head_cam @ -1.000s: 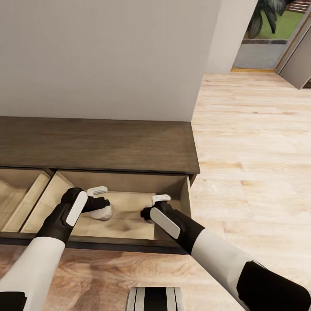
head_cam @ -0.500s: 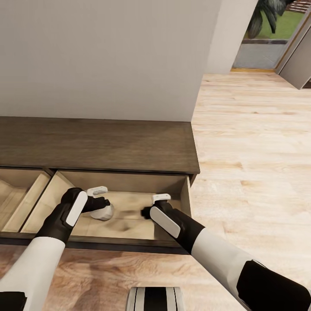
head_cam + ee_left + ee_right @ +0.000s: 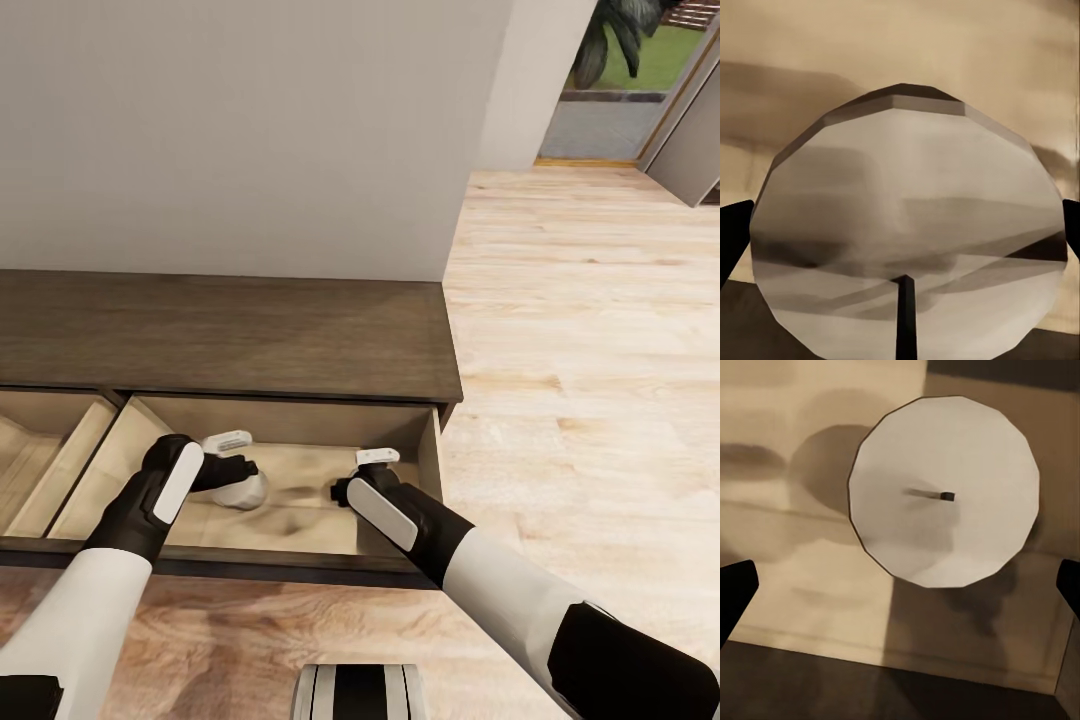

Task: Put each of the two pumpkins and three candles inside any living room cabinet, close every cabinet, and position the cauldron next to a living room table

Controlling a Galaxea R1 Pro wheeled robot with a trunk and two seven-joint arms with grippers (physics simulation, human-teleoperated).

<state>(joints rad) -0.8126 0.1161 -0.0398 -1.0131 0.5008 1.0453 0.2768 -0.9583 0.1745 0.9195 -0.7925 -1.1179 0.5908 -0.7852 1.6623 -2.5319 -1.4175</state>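
Between the jaws of the left gripper (image 3: 238, 468) stands a candle (image 3: 907, 240), upright on the drawer floor, its flat top and wick facing the left wrist camera. The jaws are spread about as wide as the candle, their dark tips at either side; whether they touch it I cannot tell. Under the right gripper (image 3: 352, 488), whose jaws are spread wide and hold nothing, a second candle (image 3: 945, 491) also stands upright, wick up, apart from both tips and near the drawer's right wall. Both sit in the cabinet's (image 3: 230, 335) pulled-out right drawer (image 3: 428, 455), with bare drawer floor between them. Beyond the cabinet's right end lies open wooden floor (image 3: 580, 350).
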